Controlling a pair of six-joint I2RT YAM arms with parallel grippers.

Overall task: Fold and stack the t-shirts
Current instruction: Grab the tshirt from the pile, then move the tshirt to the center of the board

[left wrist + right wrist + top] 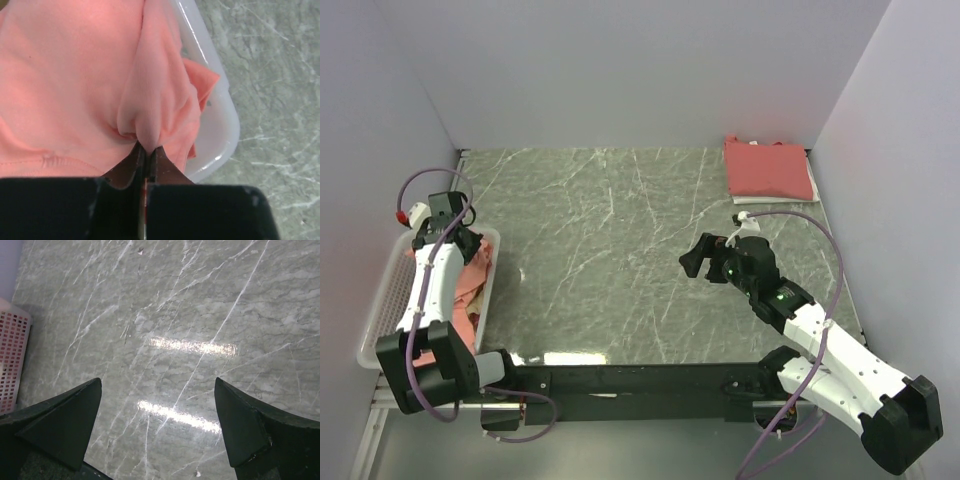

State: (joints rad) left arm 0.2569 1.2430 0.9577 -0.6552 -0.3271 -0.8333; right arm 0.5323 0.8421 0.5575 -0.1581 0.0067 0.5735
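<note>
A salmon-orange t-shirt (80, 85) lies crumpled in the white lattice basket (382, 300) at the table's left edge. My left gripper (147, 147) is down in the basket, shut on a pinched ridge of that shirt's cloth. In the top view the same shirt (472, 283) shows pink beside the left arm, and the left gripper (448, 232) is above it. A folded coral-red t-shirt (768, 168) rests flat at the far right corner. My right gripper (705, 258) hovers open over bare marble right of the middle, its fingers (70, 420) wide apart with nothing between.
The basket's smooth white rim (220, 120) curves just right of the pinched cloth, with marble table (280, 75) beyond it. The basket's lattice wall (12, 355) shows at the left edge of the right wrist view. Grey walls enclose the table on three sides.
</note>
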